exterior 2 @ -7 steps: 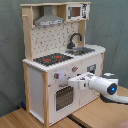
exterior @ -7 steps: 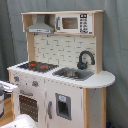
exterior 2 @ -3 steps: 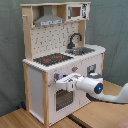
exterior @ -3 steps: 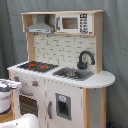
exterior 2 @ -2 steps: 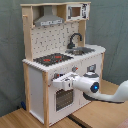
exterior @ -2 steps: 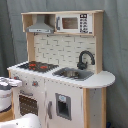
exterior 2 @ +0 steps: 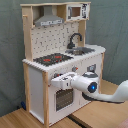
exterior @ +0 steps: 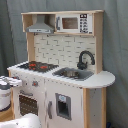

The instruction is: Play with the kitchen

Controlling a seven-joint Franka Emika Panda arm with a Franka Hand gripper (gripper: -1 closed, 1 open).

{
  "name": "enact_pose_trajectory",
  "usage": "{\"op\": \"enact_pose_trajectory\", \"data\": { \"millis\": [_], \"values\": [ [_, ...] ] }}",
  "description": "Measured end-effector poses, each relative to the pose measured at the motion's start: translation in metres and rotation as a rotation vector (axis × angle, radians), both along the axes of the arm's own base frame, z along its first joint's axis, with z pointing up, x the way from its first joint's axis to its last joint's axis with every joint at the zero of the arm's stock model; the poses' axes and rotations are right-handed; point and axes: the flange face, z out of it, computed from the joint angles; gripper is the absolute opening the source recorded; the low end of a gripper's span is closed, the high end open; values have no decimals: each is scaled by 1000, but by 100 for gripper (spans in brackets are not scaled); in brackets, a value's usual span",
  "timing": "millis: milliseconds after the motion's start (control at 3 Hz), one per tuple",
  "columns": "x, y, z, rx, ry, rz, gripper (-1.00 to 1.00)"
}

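The kitchen (exterior: 60,50) is a tall white and light-wood toy with a black-red hob (exterior: 35,65), a black faucet (exterior: 85,59) over the sink (exterior: 72,74), a grey hood (exterior: 40,26) and a small microwave (exterior: 72,23). In the second exterior view my gripper (exterior 2: 55,82) is right in front of the kitchen (exterior 2: 35,85). It sits at the top of the oven door (exterior 2: 62,99), just under the knobs (exterior 2: 75,69). In the first exterior view the gripper (exterior: 4,92) shows only at the left edge, beside the oven door (exterior: 27,104).
My white arm (exterior 2: 112,95) reaches in from the second exterior view's right, low over the wooden surface (exterior 2: 30,120). A white arm part (exterior: 25,121) fills the bottom of the first exterior view. A grey curtain (exterior: 117,50) hangs behind the kitchen.
In the second exterior view the arm has swung from the right toward the kitchen's front. The gripper has moved left until it is against the top of the oven door.
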Motion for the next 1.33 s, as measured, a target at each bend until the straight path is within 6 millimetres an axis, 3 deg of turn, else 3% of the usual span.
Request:
{"op": "enact_pose_trajectory", "data": {
  "millis": [1333],
  "values": [
    [0,2,2,459,33,-27,-100]
  ]
}}
